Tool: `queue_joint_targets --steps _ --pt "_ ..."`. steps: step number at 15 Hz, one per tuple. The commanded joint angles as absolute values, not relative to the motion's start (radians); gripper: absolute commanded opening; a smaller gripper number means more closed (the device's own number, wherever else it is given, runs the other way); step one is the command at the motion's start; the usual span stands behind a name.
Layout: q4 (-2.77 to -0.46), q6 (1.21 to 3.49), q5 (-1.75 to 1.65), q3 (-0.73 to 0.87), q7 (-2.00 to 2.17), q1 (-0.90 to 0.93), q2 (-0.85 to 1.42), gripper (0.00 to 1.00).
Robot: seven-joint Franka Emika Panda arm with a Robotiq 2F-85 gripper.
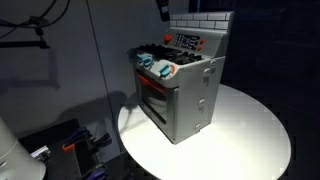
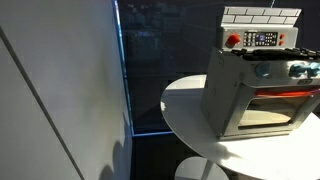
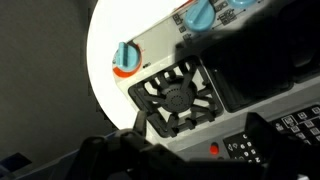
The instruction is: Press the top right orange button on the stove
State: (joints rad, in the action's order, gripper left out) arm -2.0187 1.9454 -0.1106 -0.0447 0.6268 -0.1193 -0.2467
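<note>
Blurred and black, my gripper (image 3: 118,158) crowds the bottom edge of the wrist view, closer to the lens than anything else. More dark bulk covers the right side. Whether my jaws stand apart or closed I cannot tell: no fingertip shows sharply, and I can make out nothing held between them.

The small round orange button (image 3: 213,150) sits low in the wrist view, on the raised back panel of the stove. It shows uncovered, just beside the end of a black keypad of tiny keys (image 3: 290,125). That view looks down with the stove's front toward the top of the picture.

Next to the panel lies a black spoked burner grate (image 3: 175,100), square with a round hub. Beyond it, along the front edge, are a blue knob with an orange collar (image 3: 125,57) and a second blue knob (image 3: 200,14).

All of these belong to a grey toy stove (image 1: 195,95) with a white brick-patterned backsplash (image 2: 260,15) and an orange-trimmed oven door (image 2: 270,105). It stands on a round white table (image 1: 255,130).

In an exterior view the gripper (image 1: 163,11) hangs at the top edge of the picture, above the stove's back panel and apart from it. In an exterior view a round red button (image 2: 233,40) shows at one end of that panel.
</note>
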Motion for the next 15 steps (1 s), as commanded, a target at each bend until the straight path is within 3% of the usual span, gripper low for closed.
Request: queue_joint_targets --steps 1,15 --pt "-1.981 2.002 -0.130 -0.033 0.688 -0.125 -0.194 1.00" --pt "-1.829 2.047 -0.138 0.043 0.703 -0.115 0.012 1.00"
